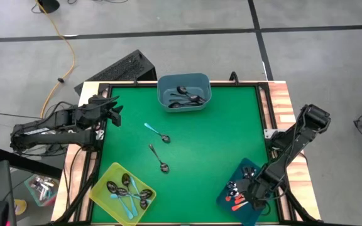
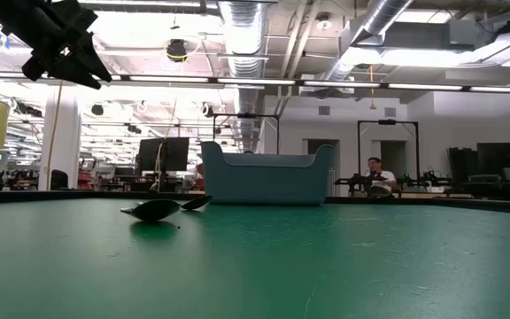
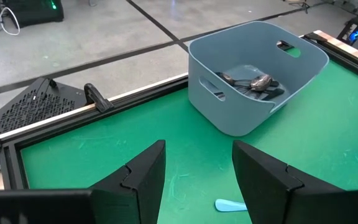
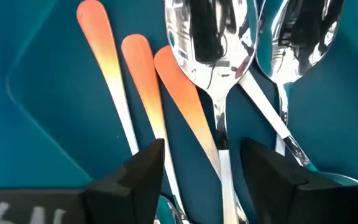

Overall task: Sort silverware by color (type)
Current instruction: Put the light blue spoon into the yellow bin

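Right tool (image 1: 249,193) down inside the dark blue bin (image 1: 228,202) at the near right corner of the green tabletop (image 1: 212,138), fingers (image 4: 135,180) spread wide and holding nothing. Directly beneath it, orange-handled spoons (image 4: 148,81) lying side by side on the bin floor, shiny bowls (image 4: 213,37) toward one end.

Left tool (image 1: 110,112) raised above the far left edge of the tabletop, fingers (image 3: 142,180) wide apart, empty, facing the grey-blue bin (image 3: 253,74).

Grey-blue bin at the far middle edge, holding dark plain metal spoons (image 1: 186,97). Yellow bin (image 1: 103,188) at the near left corner, holding light blue-handled spoons (image 1: 129,191).

Two spoons loose on the tabletop, well apart from every bin: one with a light blue handle (image 1: 156,133) nearer the grey-blue bin, one with a dark metal handle (image 1: 158,157) just nearer the front. In the low view, the bowls of two spoons (image 2: 153,209) in front and to the left of the grey-blue bin.
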Controlling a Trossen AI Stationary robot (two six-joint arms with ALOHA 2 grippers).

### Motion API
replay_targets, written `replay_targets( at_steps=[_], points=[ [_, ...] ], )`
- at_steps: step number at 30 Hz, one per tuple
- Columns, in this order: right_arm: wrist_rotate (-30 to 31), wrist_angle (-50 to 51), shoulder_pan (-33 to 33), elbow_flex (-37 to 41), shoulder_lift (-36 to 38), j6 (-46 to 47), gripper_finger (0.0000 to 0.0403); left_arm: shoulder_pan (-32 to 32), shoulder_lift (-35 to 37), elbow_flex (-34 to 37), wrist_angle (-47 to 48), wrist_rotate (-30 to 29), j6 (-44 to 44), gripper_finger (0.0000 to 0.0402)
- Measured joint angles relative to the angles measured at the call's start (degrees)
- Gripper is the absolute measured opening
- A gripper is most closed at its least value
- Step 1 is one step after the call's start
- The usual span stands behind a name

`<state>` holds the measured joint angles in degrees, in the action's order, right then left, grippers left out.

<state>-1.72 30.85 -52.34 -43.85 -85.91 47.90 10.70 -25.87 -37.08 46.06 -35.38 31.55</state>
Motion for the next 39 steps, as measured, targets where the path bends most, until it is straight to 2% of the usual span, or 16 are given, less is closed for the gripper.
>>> replay_targets(
  at_steps=[10, 24, 31, 39],
  points=[
    [-1.2, 4.6, 0.0, -6.4, 0.0, -0.1, 0.0222, 0.0, 0.0, 0.0, 0.0, 0.4, 0.0, 0.017],
    [-1.3, 15.8, 0.4, -15.9, 0.0, 0.3, 0.0221, 0.0, 0.0, 0.0, 0.0, 5.7, -0.9, 0.017],
    [-1.3, 22.5, 3.4, -18.5, 0.0, 5.0, 0.0221, 0.0, 0.0, 0.0, 0.0, 10.9, -3.1, 0.017],
    [-1.3, 22.6, 9.1, -21.0, 0.0, 1.4, 0.0221, 0.0, 0.0, 0.0, 0.0, 14.6, -6.7, 0.017]
  ],
)
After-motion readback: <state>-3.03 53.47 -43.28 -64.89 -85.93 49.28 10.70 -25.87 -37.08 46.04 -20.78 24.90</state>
